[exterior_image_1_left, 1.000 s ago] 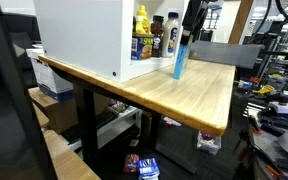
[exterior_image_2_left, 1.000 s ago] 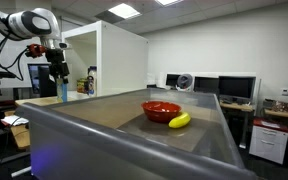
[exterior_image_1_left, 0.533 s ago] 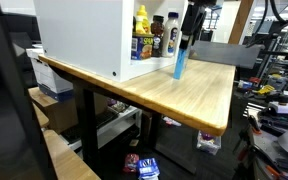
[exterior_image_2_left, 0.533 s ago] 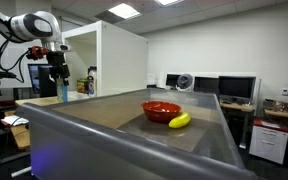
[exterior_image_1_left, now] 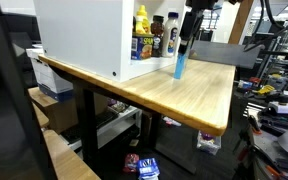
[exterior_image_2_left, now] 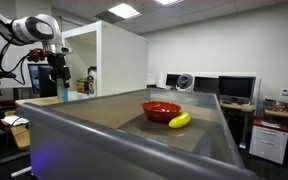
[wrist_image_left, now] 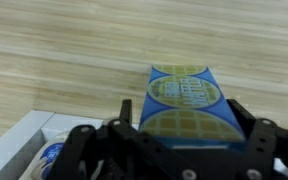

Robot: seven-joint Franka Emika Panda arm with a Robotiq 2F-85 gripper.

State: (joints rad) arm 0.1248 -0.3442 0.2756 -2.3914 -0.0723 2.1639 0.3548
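- Gripper (exterior_image_1_left: pixel 186 38) has crept downward (only slightly), jaws spread wide, gripping nothing.
- Blue box (exterior_image_1_left: pixel 180 63) stands upright on the wooden table (exterior_image_1_left: pixel 184 100) just beneath it, beside the white cabinet (exterior_image_1_left: pixel 84 35).

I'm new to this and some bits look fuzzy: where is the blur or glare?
Wrist view: the gripper is dark and blurred close up, and the blue carton looks soft. Exterior view: a blurred grey edge fills the foreground, and a ceiling light glares.

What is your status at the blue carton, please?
Gripper open, straddling blue carton top. Carton upright on table. White cabinet close alongside.
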